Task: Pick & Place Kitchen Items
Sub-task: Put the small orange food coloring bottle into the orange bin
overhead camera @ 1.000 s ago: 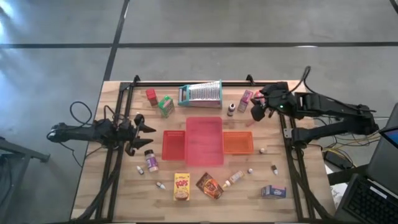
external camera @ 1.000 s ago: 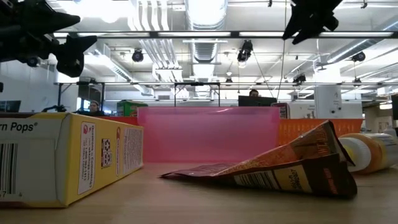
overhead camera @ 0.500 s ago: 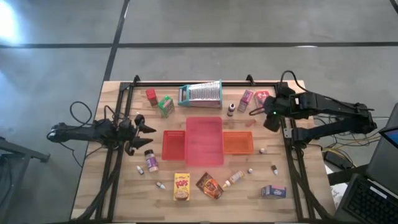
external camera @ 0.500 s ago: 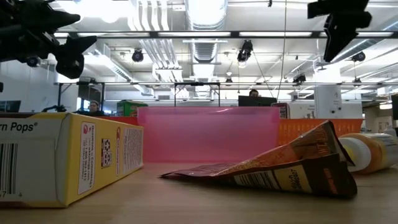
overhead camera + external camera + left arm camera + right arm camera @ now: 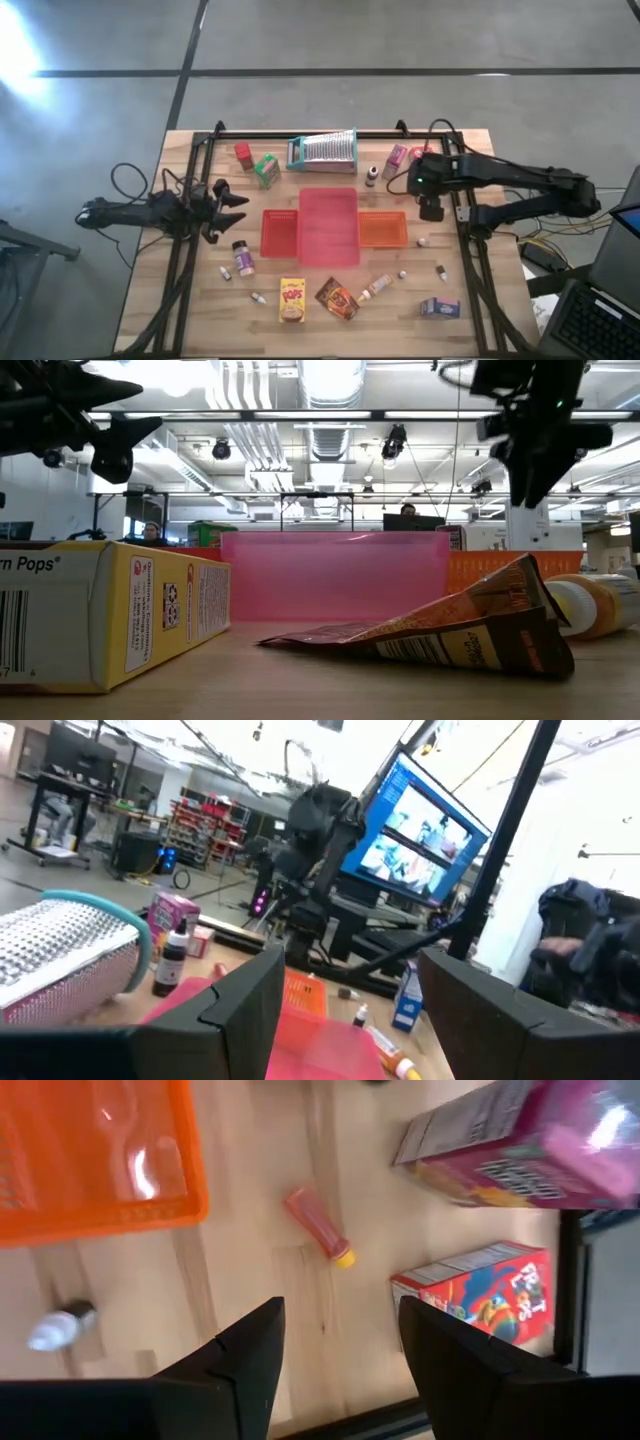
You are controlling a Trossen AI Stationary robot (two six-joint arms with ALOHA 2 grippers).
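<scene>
right gripper above the small pink bottle, nothing held

wooden table [image 5: 200,300] under a workshop ceiling carries the kitchen items around three flat trays: a pink tray [image 5: 328,226] in the middle and an orange tray [image 5: 383,229] on its right.

right gripper [image 5: 430,207] hangs near the far right corner, over the gap between the orange tray and the boxes. its wrist view shows the two fingers apart with only bare wood between them, so it is open and grips nothing. just ahead of it lies a small pink bottle [image 5: 318,1227] with a yellow cap, on its side, close to the orange tray's edge. i judge this bottle light and round, so it can roll; best to take it across the middle of its body. a red cereal box [image 5: 475,1295] and a pink box [image 5: 510,1140] lie beside it; both look like stiff light cardboard, easy to hold on the narrow sides. the print on them i cannot read with certainty.

left gripper [image 5: 228,208] waits at the left side of the table, fingers spread and empty.

near the front edge lie a yellow box [image 5: 100,610] reading "pops" and a brown packet [image 5: 450,625], soft and crumpled, which would bend in a grip.
</scene>
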